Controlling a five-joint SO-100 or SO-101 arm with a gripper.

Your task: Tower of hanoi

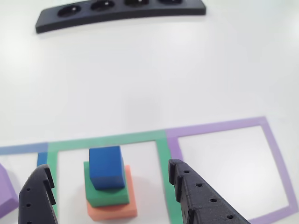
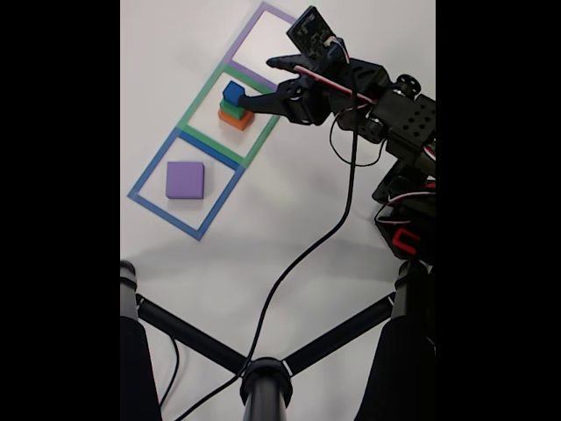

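Note:
A stack of three foam blocks stands inside the green taped square [image 1: 161, 136]: an orange block [image 1: 114, 210] at the bottom, a green block [image 1: 106, 195] on it, and a blue cube [image 1: 106, 167] on top. In the fixed view the same stack has the blue cube [image 2: 232, 92] uppermost. A flat purple block [image 2: 185, 180] lies in the blue taped square [image 2: 153, 162]; its corner [image 1: 5, 191] shows at the left edge of the other view. My gripper [image 1: 110, 179] is open, its black fingers on either side of the stack without touching it. The gripper [image 2: 261, 82] hangs beside the stack.
A purple taped square [image 1: 275, 154] lies to the right of the green one with nothing in it. A black curved strip with round holes [image 1: 119, 11] rests far back on the white table. Cables and black stand legs [image 2: 263, 368] cross the near part of the fixed view.

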